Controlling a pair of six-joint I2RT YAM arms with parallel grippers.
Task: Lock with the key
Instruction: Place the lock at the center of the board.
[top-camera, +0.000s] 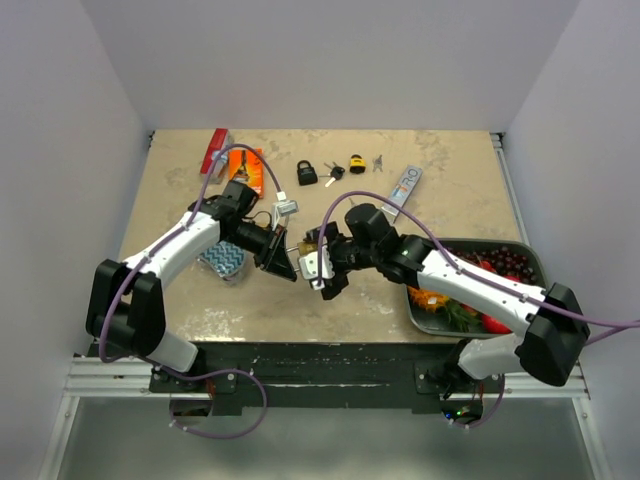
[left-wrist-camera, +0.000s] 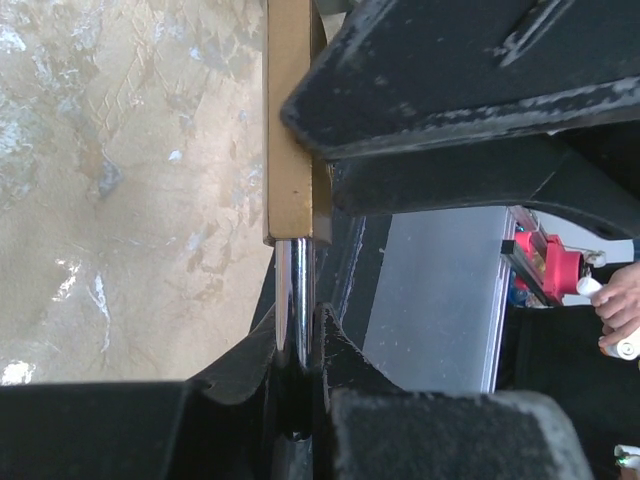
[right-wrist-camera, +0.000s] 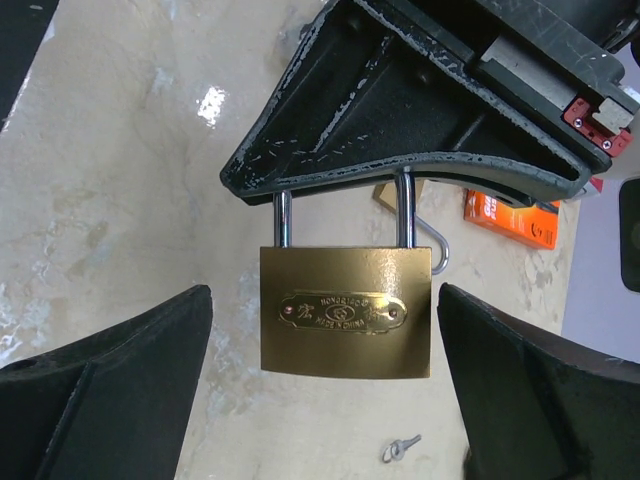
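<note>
Beige mottled counter (right-wrist-camera: 120, 180) lies beneath; left jaws clench the steel shackle (right-wrist-camera: 405, 215) of the brass padlock (right-wrist-camera: 345, 310), held above it; right jaws stand released and empty, flanking the body; presentation step, apparently; next: close the right jaws on the padlock body.

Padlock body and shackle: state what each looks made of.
The padlock body is probably brass with a polished finish: golden-yellow colour, soft glare, a stamped oval label. It could be plating only. The shackle is likely steel, chromed or polished: silvery, with mirror-like streaks along its legs.
</note>
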